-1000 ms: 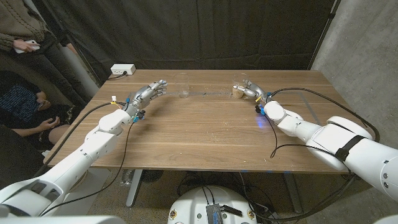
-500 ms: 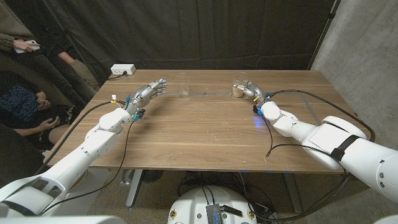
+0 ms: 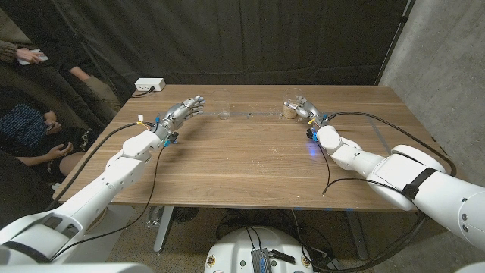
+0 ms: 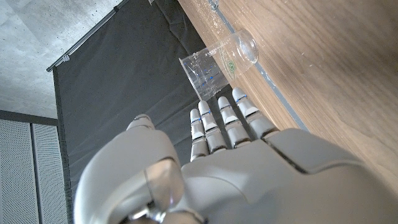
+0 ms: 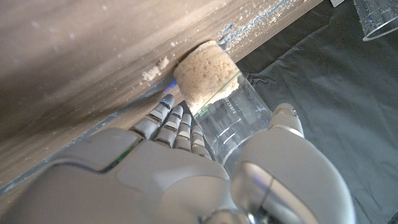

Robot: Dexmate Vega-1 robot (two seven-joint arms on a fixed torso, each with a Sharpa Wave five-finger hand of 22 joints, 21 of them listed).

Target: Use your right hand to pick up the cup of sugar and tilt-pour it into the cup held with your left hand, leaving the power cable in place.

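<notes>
My right hand (image 5: 186, 168) is open around the clear plastic cup of brown sugar (image 5: 214, 102), standing on the wooden table (image 3: 242, 159).

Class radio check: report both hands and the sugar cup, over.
Right robot hand around sugar cup, cup on table. Left robot hand open beside empty cup.

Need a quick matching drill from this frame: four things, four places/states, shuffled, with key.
Things:
1. cup of sugar
2. empty clear cup
3. white power strip
4. left robot hand

Places/states:
A. far left corner of the table
B. fingers extended toward the empty cup, holding nothing
C. between the fingers and thumb of the right robot hand
D. standing alone on the table, ahead of the left fingertips

Pairs: 1-C, 2-D, 3-A, 4-B
</notes>
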